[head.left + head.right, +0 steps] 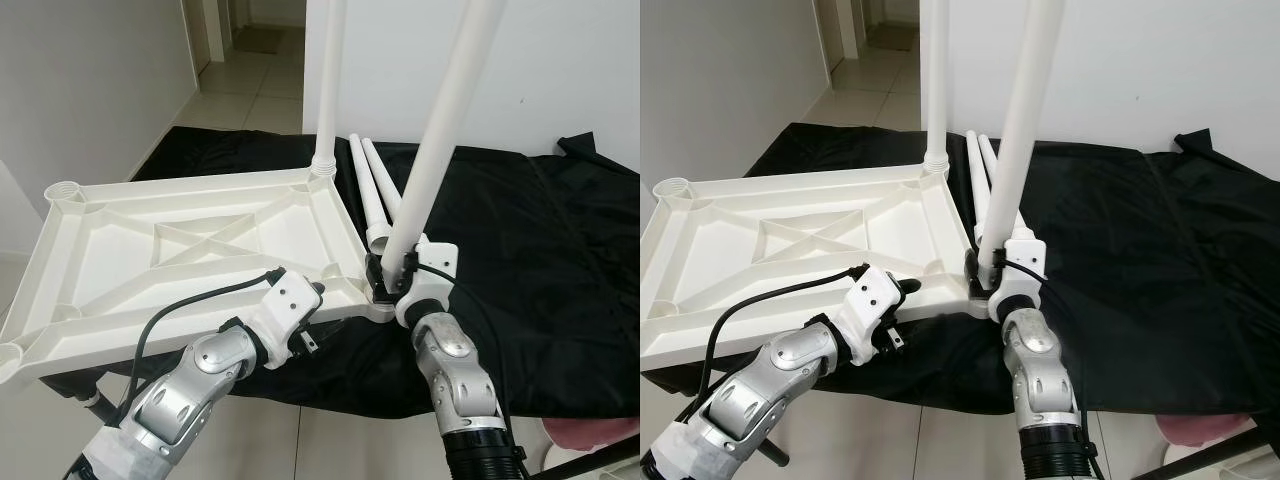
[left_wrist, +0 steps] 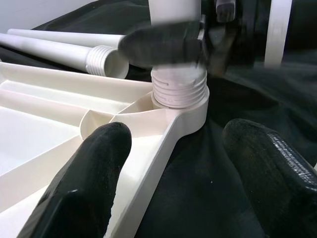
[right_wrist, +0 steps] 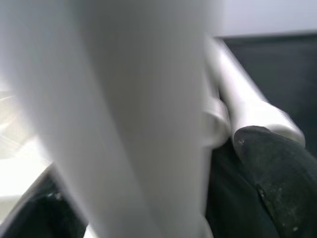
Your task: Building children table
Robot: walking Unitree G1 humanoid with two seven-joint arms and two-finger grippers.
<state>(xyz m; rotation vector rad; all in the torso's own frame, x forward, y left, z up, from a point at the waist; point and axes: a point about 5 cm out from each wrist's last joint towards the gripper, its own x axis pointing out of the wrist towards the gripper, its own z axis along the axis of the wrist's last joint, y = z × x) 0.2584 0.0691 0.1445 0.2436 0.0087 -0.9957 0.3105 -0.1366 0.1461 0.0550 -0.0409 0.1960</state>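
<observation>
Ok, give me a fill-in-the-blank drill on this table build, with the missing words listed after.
1. The white tabletop lies upside down on a ____ cloth.
2. The right tool is open around a leg standing in the tabletop's near ____ socket.
3. Counting that one, ____ legs stand upright in sockets.
4. Two spare legs lie on the cloth, while the left tool is ____ at the tabletop's edge.

Missing words: black; right; two; open

The upturned tabletop (image 1: 190, 250) is smooth, matt white plastic, like the threaded legs (image 1: 375, 195) beside the right tool (image 1: 392, 278). Under them, black cloth (image 1: 540, 260) looks faintly glossy and creased.
</observation>
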